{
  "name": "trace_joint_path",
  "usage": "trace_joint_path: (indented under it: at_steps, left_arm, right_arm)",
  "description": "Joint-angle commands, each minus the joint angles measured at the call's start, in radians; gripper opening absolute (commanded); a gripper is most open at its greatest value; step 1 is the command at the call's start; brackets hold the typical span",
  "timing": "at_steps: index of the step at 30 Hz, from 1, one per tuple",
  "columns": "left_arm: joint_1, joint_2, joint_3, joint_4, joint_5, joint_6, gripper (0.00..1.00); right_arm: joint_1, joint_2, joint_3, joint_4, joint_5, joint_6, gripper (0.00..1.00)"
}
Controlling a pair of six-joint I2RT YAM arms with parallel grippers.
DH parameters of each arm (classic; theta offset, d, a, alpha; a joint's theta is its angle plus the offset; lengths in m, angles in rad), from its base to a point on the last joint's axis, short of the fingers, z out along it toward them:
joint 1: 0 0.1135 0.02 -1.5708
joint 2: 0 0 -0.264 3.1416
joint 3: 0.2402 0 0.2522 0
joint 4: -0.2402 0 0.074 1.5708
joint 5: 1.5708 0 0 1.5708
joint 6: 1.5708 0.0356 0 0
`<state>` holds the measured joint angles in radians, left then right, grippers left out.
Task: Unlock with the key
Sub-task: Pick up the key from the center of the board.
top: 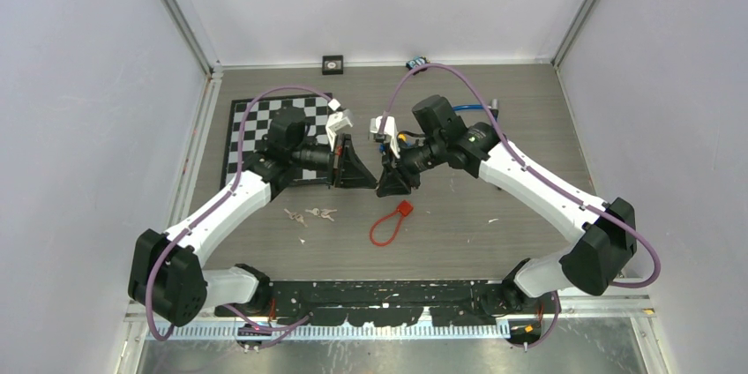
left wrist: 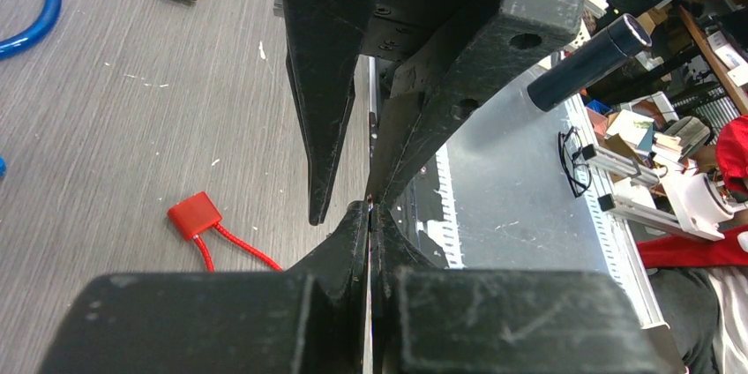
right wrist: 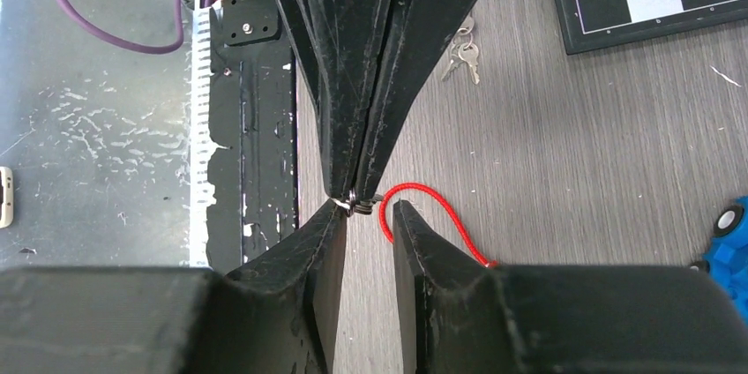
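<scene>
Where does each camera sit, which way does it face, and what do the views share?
Top external: above and behind, looking down at the table; left arm and right arm show, left gripper meeting right gripper.
Left wrist: on the left arm, facing the right gripper; own shut jaws at bottom.
Right wrist: on the right arm, facing the left gripper; own open jaws at bottom.
Shared: all show the red cable lock; top and right wrist show the keys and checkerboard.

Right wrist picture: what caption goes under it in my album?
Shut left hand meets open right hand, tiny metal piece at their tips, red cord loop on the table.
</scene>
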<state>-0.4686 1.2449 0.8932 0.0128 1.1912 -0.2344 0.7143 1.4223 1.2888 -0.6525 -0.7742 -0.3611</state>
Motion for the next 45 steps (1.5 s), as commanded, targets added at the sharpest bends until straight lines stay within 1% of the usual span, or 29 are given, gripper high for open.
trace_joint_path:
  at_steps: [1, 3, 5, 8, 11, 21, 26, 28, 33, 38, 45]
  left_arm:
    - [0.008, -0.028, -0.007, 0.070, 0.030, -0.022, 0.00]
    - [0.013, -0.029, -0.012, 0.095, 0.034, -0.042, 0.00]
    - [0.021, -0.028, -0.028, 0.151, 0.042, -0.093, 0.00]
    - [0.032, -0.026, -0.063, 0.281, 0.057, -0.180, 0.00]
    - [0.038, -0.028, -0.089, 0.369, 0.069, -0.229, 0.00]
    - [0.041, -0.025, -0.126, 0.496, 0.072, -0.302, 0.00]
    - [0.041, -0.023, -0.134, 0.509, 0.070, -0.308, 0.00]
    - [0.041, -0.023, -0.134, 0.510, 0.067, -0.309, 0.00]
    - [0.045, -0.029, -0.139, 0.510, 0.062, -0.307, 0.00]
    - [0.049, -0.034, -0.145, 0.504, 0.058, -0.295, 0.00]
    - [0.053, -0.042, -0.137, 0.420, 0.058, -0.225, 0.00]
  right_arm:
    - [0.005, -0.010, 0.027, 0.021, -0.050, 0.000, 0.33]
    - [0.006, -0.017, 0.009, 0.030, -0.047, -0.003, 0.38]
    - [0.006, -0.023, -0.010, 0.050, -0.037, -0.003, 0.42]
    - [0.005, -0.032, -0.022, 0.070, -0.022, 0.001, 0.46]
    - [0.005, -0.041, -0.023, 0.078, -0.006, 0.001, 0.47]
    - [0.005, -0.033, -0.013, 0.100, -0.028, 0.027, 0.46]
    - [0.005, -0.033, -0.006, 0.099, -0.033, 0.032, 0.40]
    - [0.006, -0.034, -0.005, 0.099, -0.033, 0.034, 0.34]
    - [0.005, -0.044, -0.009, 0.097, -0.017, 0.029, 0.14]
    - [0.004, -0.065, -0.024, 0.094, 0.010, 0.018, 0.02]
    - [0.002, -0.100, -0.051, 0.073, 0.095, -0.033, 0.00]
